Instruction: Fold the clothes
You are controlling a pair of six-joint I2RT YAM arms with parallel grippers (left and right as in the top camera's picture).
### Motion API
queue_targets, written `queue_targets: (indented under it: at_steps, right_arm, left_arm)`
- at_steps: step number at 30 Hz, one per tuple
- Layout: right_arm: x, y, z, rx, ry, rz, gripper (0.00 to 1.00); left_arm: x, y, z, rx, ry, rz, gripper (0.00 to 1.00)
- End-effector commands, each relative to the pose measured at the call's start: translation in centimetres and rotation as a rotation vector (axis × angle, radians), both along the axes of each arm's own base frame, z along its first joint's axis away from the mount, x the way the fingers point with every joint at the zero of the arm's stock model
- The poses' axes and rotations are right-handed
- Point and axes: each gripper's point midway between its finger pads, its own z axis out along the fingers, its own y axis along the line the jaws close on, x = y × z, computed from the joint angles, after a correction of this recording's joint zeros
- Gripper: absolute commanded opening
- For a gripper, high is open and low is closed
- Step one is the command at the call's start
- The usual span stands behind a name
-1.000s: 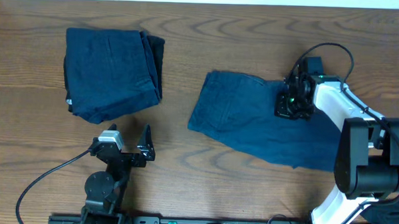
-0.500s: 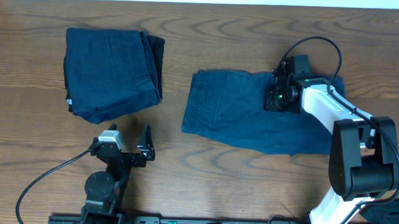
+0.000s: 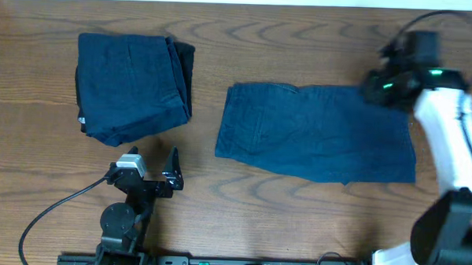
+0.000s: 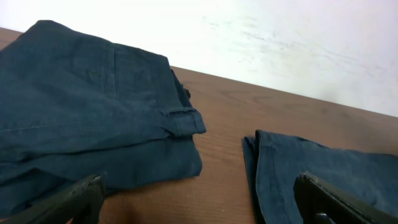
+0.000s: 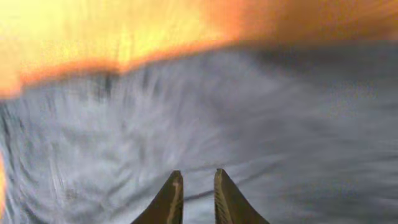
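The right claw (image 5: 194,190) has its tips a narrow slit apart with nothing between them, over the far right corner of the flat garment (image 3: 314,135). The left claw (image 4: 205,208) gapes wide near the folded bundle (image 3: 131,85). The garment lies spread on the desk (image 3: 218,203) and looks soft, limp and fairly heavy, so it is best pinched at a hem corner. The right wrist view is smeared, so contact with the cloth is unclear.

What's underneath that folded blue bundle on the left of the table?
More dark blue fabric layers peek out beneath the top of the folded bundle along its edge, and it rests on the wooden table. Whether those layers are one garment or several is covered from sight.
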Motion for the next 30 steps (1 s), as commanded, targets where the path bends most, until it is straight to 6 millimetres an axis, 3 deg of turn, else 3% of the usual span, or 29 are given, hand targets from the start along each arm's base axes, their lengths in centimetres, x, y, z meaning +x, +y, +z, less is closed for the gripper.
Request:
queue_targets:
  at_steps: [1,7,11,14,18,23,30]
  right_arm:
    - [0.0,-5.0,1.1,-0.011,-0.025,-0.111,0.20]
    - [-0.3,-10.8,0.8,0.134,-0.072,-0.221,0.30]
    - [-0.2,-13.0,-1.8,0.195,-0.043,-0.256,0.42]
    - [0.9,-13.4,-4.2,0.230,-0.049,-0.204,0.48]
    - [3.3,-11.7,-5.9,0.345,-0.151,-0.037,0.55]
    - [4.2,-13.2,-8.7,0.247,-0.154,-0.010,0.60]
    - [4.5,-13.4,-9.1,0.217,-0.154,-0.005,0.58]
  left_arm:
    - [-0.1,0.0,-1.6,0.021,0.051,-0.002,0.98]
    - [-0.1,0.0,-1.7,0.021,0.052,-0.002,0.98]
    - [-0.1,0.0,-1.7,0.021,0.052,-0.002,0.98]
    - [-0.1,0.0,-1.6,0.021,0.051,-0.002,0.98]
    - [-0.1,0.0,-1.7,0.021,0.052,-0.002,0.98]
    - [-0.1,0.0,-1.7,0.021,0.052,-0.002,0.98]
    - [-0.1,0.0,-1.6,0.021,0.051,-0.002,0.98]
